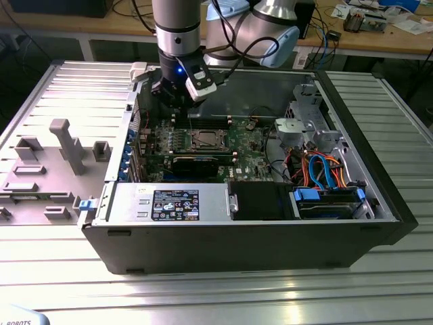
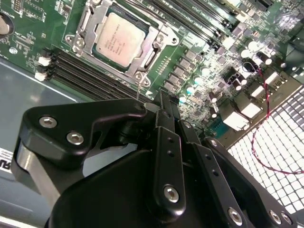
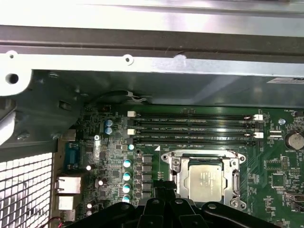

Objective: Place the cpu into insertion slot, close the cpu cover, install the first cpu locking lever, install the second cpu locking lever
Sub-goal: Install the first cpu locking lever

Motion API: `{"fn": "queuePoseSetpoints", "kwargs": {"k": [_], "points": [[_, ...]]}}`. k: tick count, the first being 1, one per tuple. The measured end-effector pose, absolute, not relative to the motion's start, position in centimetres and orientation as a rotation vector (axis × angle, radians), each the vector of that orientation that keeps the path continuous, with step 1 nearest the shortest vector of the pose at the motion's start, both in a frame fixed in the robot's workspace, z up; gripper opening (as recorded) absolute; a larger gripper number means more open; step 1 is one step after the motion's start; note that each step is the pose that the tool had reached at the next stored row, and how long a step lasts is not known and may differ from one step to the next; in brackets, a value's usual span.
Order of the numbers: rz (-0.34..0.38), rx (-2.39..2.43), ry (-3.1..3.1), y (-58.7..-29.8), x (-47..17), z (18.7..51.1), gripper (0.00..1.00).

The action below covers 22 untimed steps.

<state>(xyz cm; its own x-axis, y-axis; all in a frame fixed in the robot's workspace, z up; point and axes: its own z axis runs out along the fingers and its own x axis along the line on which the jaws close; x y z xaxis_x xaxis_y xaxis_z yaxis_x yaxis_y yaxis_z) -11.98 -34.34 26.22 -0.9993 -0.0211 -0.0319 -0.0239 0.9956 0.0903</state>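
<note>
Gripper (image 2: 162,99) fingers are pressed together, with nothing between them that I can see, and they hang over the green motherboard (image 3: 111,159). Near the tips and lower than them, the cpu (image 3: 205,182) lies flat in the insertion slot (image 3: 202,155), silver top up. It is square, so it has no long axis; its edges run parallel to the long memory slots (image 3: 194,128) beside the socket. The cpu cover (image 3: 176,176) lies down around it, framing the top. Print on the cpu's top is too fine for me to read. Farther from the gripper, in the exterior view, a black label (image 1: 175,204) on a silver box (image 1: 128,202) carries writing I cannot make out either.
</note>
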Motion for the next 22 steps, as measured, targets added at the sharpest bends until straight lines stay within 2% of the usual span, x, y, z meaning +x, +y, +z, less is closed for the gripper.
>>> {"fn": "queuePoseSetpoints", "kwargs": {"k": [22], "points": [[0.142, -0.042, 3.107, -33.2, -12.1, 26.1, 0.11]]}}
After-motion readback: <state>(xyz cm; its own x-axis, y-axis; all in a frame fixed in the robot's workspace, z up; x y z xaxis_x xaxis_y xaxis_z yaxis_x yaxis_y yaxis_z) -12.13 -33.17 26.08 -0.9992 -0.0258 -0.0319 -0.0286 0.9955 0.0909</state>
